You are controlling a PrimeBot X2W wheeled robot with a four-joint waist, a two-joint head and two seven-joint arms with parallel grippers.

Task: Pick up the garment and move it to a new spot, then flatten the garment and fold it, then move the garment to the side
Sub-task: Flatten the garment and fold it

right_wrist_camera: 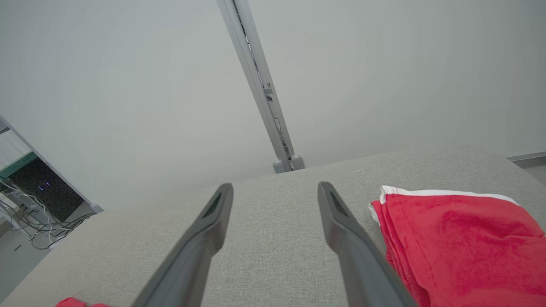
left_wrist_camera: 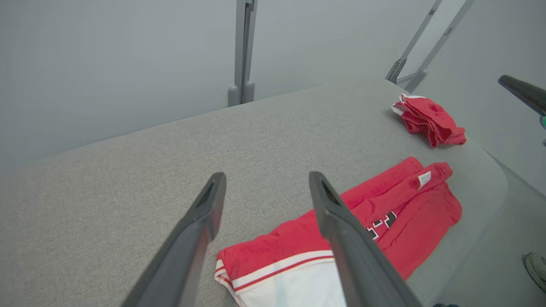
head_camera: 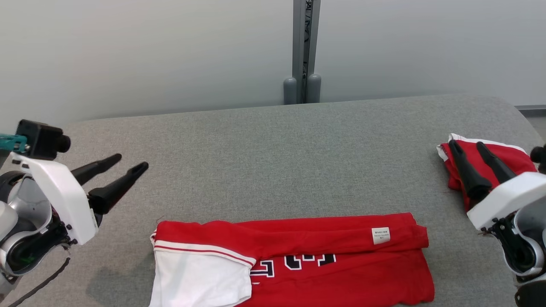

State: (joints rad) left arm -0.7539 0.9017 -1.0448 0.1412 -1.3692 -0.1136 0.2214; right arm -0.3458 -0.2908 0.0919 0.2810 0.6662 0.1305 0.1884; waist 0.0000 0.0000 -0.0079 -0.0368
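The red garment (head_camera: 324,251) lies flat at the near middle of the grey table (head_camera: 273,162), one long fold made, with further folds and the move aside apparently left to do — while the left gripper (head_camera: 130,162) and right gripper (head_camera: 466,145) hover empty, fingers apart, the right beside a folded red bundle (head_camera: 512,157).

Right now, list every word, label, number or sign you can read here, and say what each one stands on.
Nothing reads clearly enough to quote.
Block letters, black edged in white, on the red garment: cut off by the fold, not legible as a word.
White label on that garment's folded-over edge: lines of print, too small to read.
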